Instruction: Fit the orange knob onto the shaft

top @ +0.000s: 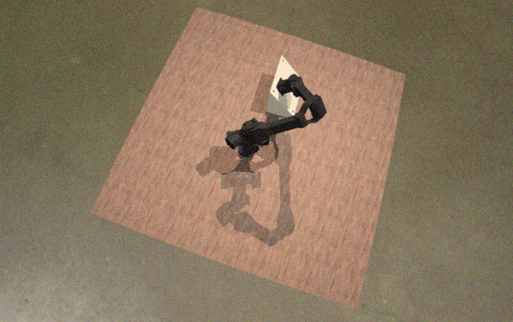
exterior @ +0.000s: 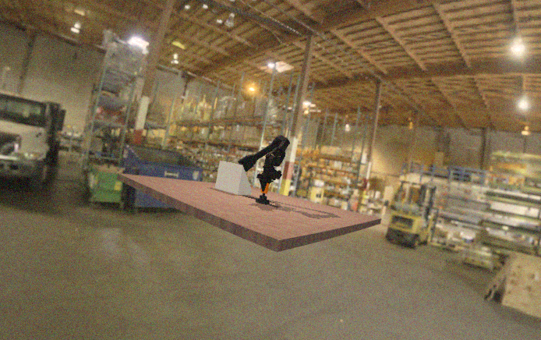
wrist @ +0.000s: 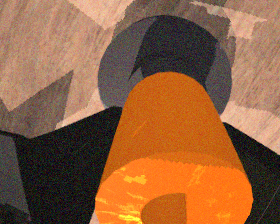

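Note:
The orange knob [exterior: 266,187] [wrist: 166,130] stands about upright in my gripper [wrist: 168,124], which is shut on it with a black finger on each side. The D-shaped hole [wrist: 168,210] shows in the knob's near end in the wrist view. The round pedestal [exterior: 263,200] [wrist: 113,77] is directly below the knob's far end. The knob is above the pedestal base, with dark material showing between them in the exterior view. Shaft and shadow are hard to tell apart, and whether knob and shaft touch is unclear. In the top view the arm hides the knob.
A pale wedge-shaped block [top: 284,69] [exterior: 228,178] stands on the wood-patterned table top [top: 178,120] [exterior: 205,207], close to the arm [top: 280,125] [exterior: 281,145]. Shadows of the arm lie across the table top.

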`<move>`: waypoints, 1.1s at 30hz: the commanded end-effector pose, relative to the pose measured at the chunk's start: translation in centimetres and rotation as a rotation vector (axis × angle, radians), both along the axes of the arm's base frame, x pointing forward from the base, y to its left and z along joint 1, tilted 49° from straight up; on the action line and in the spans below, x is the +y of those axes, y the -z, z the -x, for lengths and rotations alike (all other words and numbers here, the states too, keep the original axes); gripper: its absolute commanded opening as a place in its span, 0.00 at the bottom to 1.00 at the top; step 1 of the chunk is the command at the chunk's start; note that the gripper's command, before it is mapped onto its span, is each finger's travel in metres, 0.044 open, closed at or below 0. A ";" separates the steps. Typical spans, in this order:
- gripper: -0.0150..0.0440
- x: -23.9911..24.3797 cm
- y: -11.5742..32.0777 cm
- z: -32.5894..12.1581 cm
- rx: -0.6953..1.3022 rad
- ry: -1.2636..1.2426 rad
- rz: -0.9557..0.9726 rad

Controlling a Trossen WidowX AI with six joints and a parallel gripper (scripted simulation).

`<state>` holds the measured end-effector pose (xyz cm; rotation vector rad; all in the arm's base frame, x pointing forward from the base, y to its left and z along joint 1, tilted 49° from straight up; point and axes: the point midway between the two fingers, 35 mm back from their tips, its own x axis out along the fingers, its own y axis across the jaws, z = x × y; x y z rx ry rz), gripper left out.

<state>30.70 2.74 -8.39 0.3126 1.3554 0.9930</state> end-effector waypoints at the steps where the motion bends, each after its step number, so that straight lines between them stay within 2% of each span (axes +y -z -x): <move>1: 0.25 0.1 0.1 -0.1 -0.008 -0.003 -0.002; 16: 0.25 -0.1 -0.4 0.1 -0.008 -0.003 -0.002; 23: 0.25 0.0 -0.4 0.1 -0.155 -0.135 -0.021; 33: 0.25 0.0 -0.1 0.1 -0.163 -0.142 -0.022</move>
